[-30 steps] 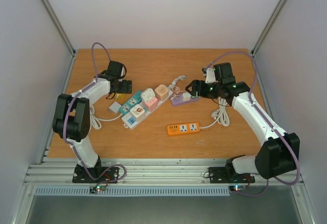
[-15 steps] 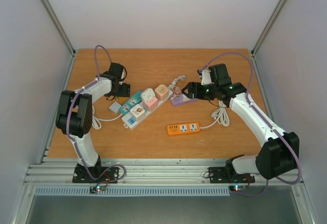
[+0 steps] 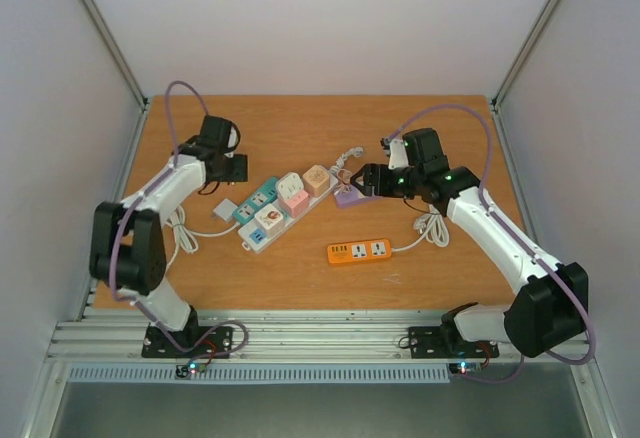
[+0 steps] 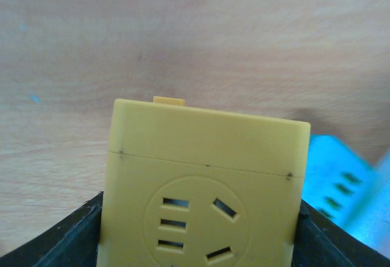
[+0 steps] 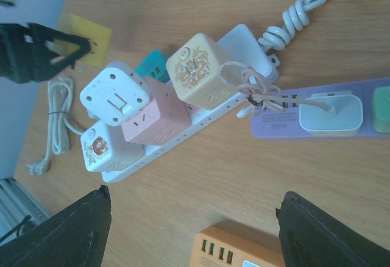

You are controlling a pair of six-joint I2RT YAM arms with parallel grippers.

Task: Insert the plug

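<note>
Left pincer (image 4: 198,242) clamps yellow adapter (image 4: 204,157)'s sides above table (image 4: 183,29).

I read the adapter (image 4: 204,188) as plain yellow with dark slots, and the table (image 4: 183,29) as light brown wood grain. The long strip (image 5: 159,150) is white. Its cubes are pink (image 5: 157,116), cream with a brownish ornament (image 5: 198,69), and white. I see a purple strip (image 5: 286,124), a white charger (image 5: 332,113) and an orange strip (image 3: 358,252).
</note>
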